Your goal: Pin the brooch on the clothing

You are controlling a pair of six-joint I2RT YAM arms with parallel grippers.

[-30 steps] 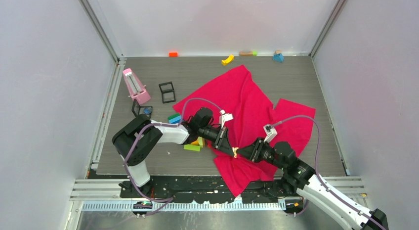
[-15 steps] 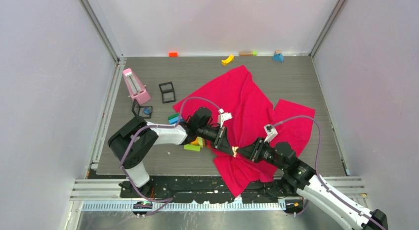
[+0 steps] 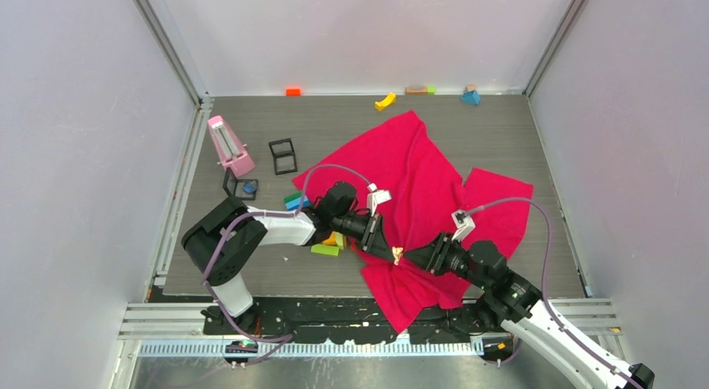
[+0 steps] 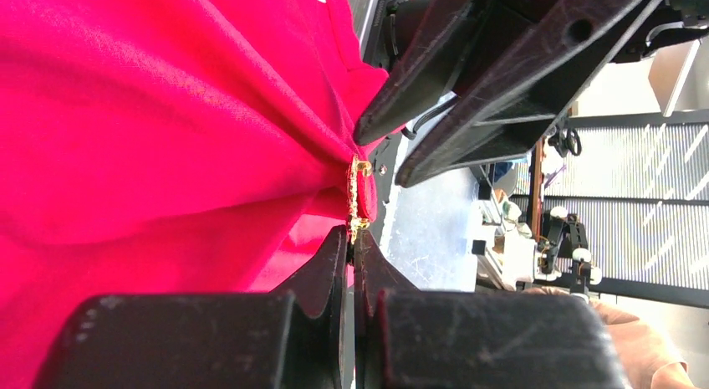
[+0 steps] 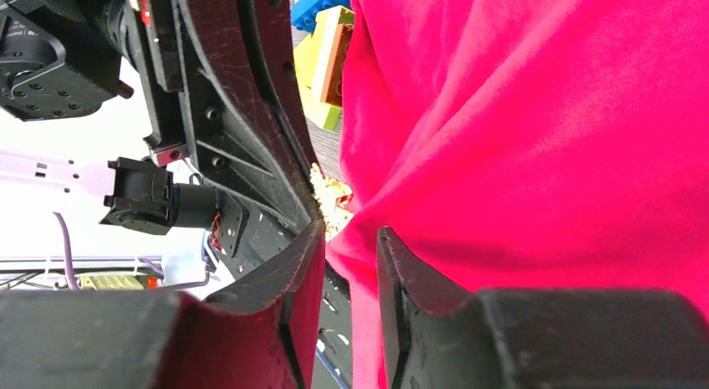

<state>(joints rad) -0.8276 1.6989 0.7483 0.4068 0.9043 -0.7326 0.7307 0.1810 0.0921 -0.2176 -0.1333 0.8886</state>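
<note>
The crimson T-shirt (image 3: 418, 171) lies crumpled across the table's middle and right. The brooch (image 3: 398, 255), here a tiny gold-looking piece, sits at a raised fold near the shirt's front. My left gripper (image 3: 391, 252) reaches in from the left and is shut on the brooch (image 4: 359, 197), its tips (image 4: 352, 232) pressed together against the shirt (image 4: 167, 113). My right gripper (image 3: 410, 259) faces it from the right. Its jaws (image 5: 351, 230) stand apart with nothing between them, and the brooch (image 5: 330, 192) is just past its tips.
A green block (image 3: 324, 249) and blue and green blocks (image 3: 294, 200) lie under my left arm. A pink wedge-shaped object (image 3: 230, 146) and two black wire cubes (image 3: 283, 155) stand at the left. Orange (image 3: 293, 91), yellow (image 3: 385, 101) and blue (image 3: 471, 95) blocks lie along the far wall.
My right arm has shifted a little to the right and back while its tips stay at the brooch. The left arm's base has turned slightly. The brooch and the fold stay put.
</note>
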